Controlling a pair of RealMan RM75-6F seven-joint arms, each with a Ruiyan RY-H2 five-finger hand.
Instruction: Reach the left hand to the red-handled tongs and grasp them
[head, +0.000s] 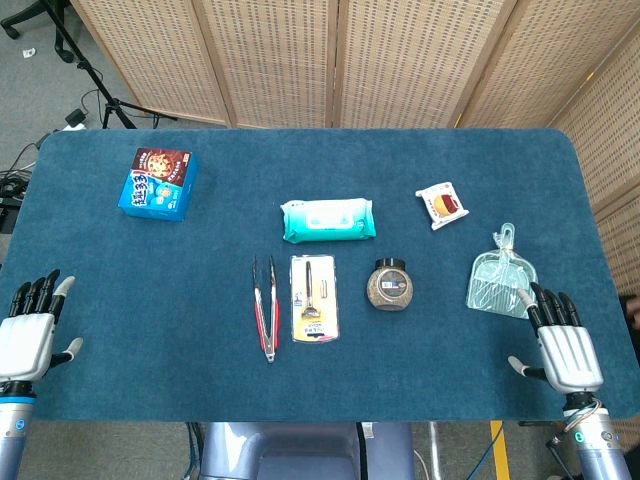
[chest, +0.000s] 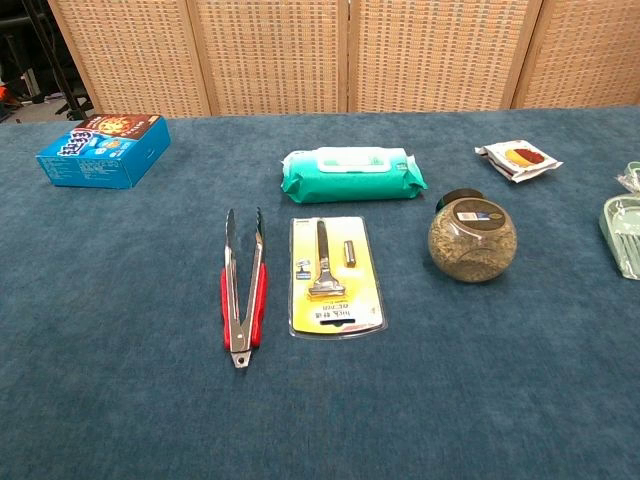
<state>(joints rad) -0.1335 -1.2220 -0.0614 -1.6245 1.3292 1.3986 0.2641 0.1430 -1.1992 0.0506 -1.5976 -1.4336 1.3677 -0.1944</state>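
Both hands open, left hand (head: 28, 335) far from red-handled tongs (head: 265, 306)

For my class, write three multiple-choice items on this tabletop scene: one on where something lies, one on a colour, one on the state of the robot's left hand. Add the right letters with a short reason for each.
1. What lies directly beside the red-handled tongs, between them and the glass jar?
A. the blue snack box
B. the yellow-carded razor pack
C. the teal scoop

2. What colour is the wet wipes pack?
A. teal green
B. orange
C. black

3. What is the left hand doing?
A. gripping the tongs
B. pressing on the snack box
C. held open at the table's near edge, holding nothing

Answers:
1 B: the razor pack lies alongside the tongs, and the jar stands beyond it.
2 A: its wrapper is teal green with a white flap.
3 C: its fingers are spread and it is well apart from the tongs.
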